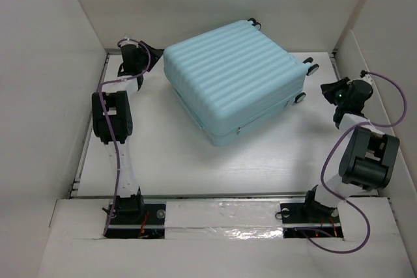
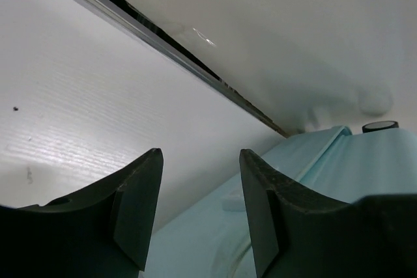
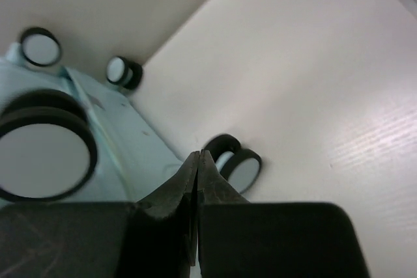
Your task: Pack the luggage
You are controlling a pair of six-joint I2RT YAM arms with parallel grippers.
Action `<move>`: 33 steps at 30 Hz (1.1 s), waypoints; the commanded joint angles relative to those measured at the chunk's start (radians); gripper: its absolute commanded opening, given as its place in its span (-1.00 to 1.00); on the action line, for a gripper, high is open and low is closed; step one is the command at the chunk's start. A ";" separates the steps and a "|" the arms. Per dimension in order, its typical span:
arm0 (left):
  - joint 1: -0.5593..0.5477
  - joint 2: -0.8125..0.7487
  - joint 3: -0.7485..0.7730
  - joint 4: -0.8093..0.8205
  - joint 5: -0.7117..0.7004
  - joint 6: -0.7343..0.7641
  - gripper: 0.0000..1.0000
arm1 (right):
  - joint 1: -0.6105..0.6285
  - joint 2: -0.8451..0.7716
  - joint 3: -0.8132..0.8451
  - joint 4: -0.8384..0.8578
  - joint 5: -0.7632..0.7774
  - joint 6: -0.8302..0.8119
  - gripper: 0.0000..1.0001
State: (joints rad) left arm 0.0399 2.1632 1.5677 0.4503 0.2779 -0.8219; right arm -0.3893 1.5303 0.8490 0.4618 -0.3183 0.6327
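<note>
The luggage (image 1: 234,79) is a pale aqua ribbed hard-shell suitcase lying flat and closed at the back of the table, wheels (image 1: 306,81) pointing right. My left gripper (image 1: 151,53) sits at its left rear corner. In the left wrist view the left gripper (image 2: 201,161) is open, with the suitcase's blue shell (image 2: 339,167) just beyond the fingertips and nothing between them. My right gripper (image 1: 329,90) hovers by the wheeled end. The right wrist view shows the right gripper (image 3: 198,155) shut on nothing, close to the luggage's base (image 3: 130,135) and a black-and-white wheel (image 3: 238,164).
White walls enclose the table on the left, back and right. A metal rail (image 2: 163,37) runs along the wall's foot near the left gripper. Bare tabletop (image 1: 195,167) lies between the luggage and the arm bases.
</note>
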 commanded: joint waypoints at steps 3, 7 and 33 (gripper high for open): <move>-0.041 0.075 0.187 -0.073 0.081 0.079 0.00 | 0.064 0.094 0.119 -0.031 -0.008 -0.062 -1.00; -0.052 0.122 0.207 -0.036 0.142 0.050 0.05 | 0.111 0.171 0.189 -0.041 -0.042 -0.057 -1.00; -0.061 -0.434 -1.023 0.967 0.055 -0.266 -0.07 | 0.486 0.610 0.829 -0.175 -0.407 -0.021 -0.90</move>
State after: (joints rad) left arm 0.0597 1.8637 0.6128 1.1954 0.2211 -1.1034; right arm -0.0521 2.1857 1.6028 0.3058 -0.5034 0.5957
